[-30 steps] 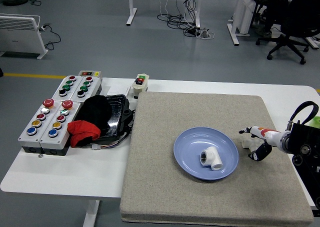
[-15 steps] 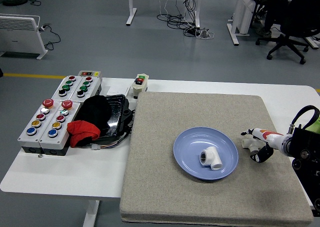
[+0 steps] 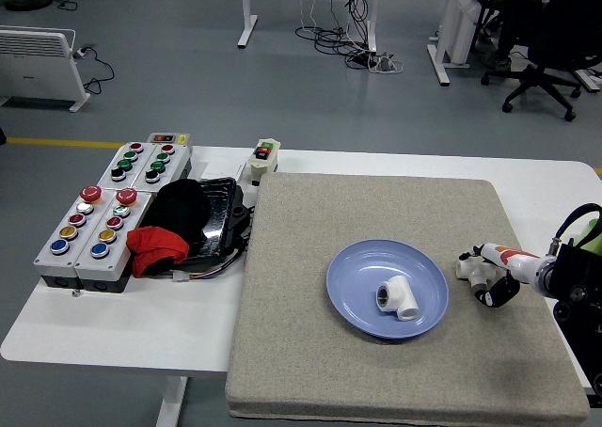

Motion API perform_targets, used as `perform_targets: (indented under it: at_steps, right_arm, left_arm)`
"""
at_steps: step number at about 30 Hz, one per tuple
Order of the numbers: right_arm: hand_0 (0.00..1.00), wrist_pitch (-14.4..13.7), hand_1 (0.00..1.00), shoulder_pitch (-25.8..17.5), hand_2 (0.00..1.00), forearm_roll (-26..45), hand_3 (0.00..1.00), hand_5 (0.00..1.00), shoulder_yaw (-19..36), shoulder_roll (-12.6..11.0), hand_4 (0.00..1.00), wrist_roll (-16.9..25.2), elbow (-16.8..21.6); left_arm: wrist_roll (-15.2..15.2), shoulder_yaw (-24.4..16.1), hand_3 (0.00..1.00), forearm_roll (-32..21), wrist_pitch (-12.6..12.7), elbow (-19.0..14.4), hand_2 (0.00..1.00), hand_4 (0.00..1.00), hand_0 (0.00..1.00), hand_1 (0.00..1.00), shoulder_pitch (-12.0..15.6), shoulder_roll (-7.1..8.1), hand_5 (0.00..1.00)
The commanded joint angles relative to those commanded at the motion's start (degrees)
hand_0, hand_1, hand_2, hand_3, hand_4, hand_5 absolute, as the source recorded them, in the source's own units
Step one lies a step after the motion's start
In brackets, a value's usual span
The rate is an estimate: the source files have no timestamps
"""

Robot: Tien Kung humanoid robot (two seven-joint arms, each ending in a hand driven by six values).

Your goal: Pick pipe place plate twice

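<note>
Pipe fitting (image 3: 470, 269) sat touching the right hand (image 3: 496, 281), whose fingers I couldn't tell were gripping. Two fittings total: that one, plus one (image 3: 398, 299) on the single blue plate (image 3: 353, 276).

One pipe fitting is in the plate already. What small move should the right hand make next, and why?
Probably close the fingers on the second pipe fitting. The right robot hand is right at it on the grey mat, just right of the blue plate, which holds only one white fitting. Whether the grasp is secure is unclear.
</note>
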Motion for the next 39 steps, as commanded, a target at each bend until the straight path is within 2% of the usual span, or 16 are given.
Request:
perform_targets:
  at_steps: [5,6,11,12,17,18,24,29,34,39]
  right_arm:
    - [0.837,-0.61,0.773,-0.02,0.832,0.00,0.811,0.097,0.09,-0.01,0.651,0.75,-0.55]
    - [0.724,-0.94,0.697,-0.04,0.694,0.00,0.750,0.070,0.17,-0.01,0.622,0.99,-0.78]
    - [0.724,-1.38,0.697,-0.24,0.694,0.00,0.750,0.070,0.40,-0.11,0.622,1.53,-1.18]
    - [0.555,-1.60,0.600,-0.32,0.585,0.00,0.712,0.052,0.49,-0.15,0.600,1.64,-1.15]
    - [0.555,-1.89,0.600,-0.69,0.585,0.00,0.712,0.052,1.03,-0.38,0.600,1.74,-0.09]
    - [0.470,-1.94,0.555,-0.74,0.556,0.00,0.696,0.060,1.08,-0.43,0.602,1.74,0.17]
    - [0.464,-3.67,0.554,-1.18,0.557,0.00,0.692,0.058,-0.44,-1.08,0.600,2.79,4.05]
    - [0.464,-4.59,0.554,-1.34,0.557,0.00,0.692,0.058,-2.05,-1.25,0.600,2.77,9.57]
    - [0.466,-4.95,0.553,-0.73,0.557,4.18,0.689,0.049,-4.93,-0.85,0.591,2.59,14.96]
    - [0.483,-4.65,0.562,1.16,0.567,6.98,0.690,0.030,-8.01,1.13,0.573,2.06,15.36]
  left_arm:
    - [0.03,-0.05,0.617,0.05,0.01,-0.03,0.607,0.311,0.625,0.588,0.00,-0.02,0.998]
    - [0.03,-0.04,0.617,0.05,0.02,-0.03,0.607,0.310,0.625,0.588,-0.01,-0.03,0.998]
    - [0.10,-0.12,0.617,0.27,0.00,-0.03,0.607,0.310,0.625,0.588,-0.08,-0.02,0.998]
    - [0.09,-0.12,0.617,0.21,0.00,-0.03,0.608,0.309,0.625,0.588,-0.07,-0.02,0.998]
    - [0.14,-0.21,0.617,0.31,-0.01,-0.03,0.608,0.309,0.625,0.588,-0.08,-0.04,0.998]
    - [0.14,-0.22,0.616,0.31,-0.01,-0.04,0.608,0.308,0.625,0.588,-0.07,-0.04,0.998]
    - [0.19,-0.28,0.615,0.39,-0.02,-0.04,0.609,0.308,0.625,0.590,-0.02,-0.02,0.998]
    - [0.18,-0.25,0.615,0.30,-0.02,-0.04,0.609,0.308,0.625,0.590,0.05,-0.02,0.998]
    - [0.10,-0.10,0.615,0.04,-0.03,-0.04,0.609,0.307,0.625,0.590,0.06,-0.01,0.998]
    - [0.20,-0.22,0.615,0.17,0.00,-0.04,0.609,0.306,0.625,0.591,0.06,0.02,0.998]
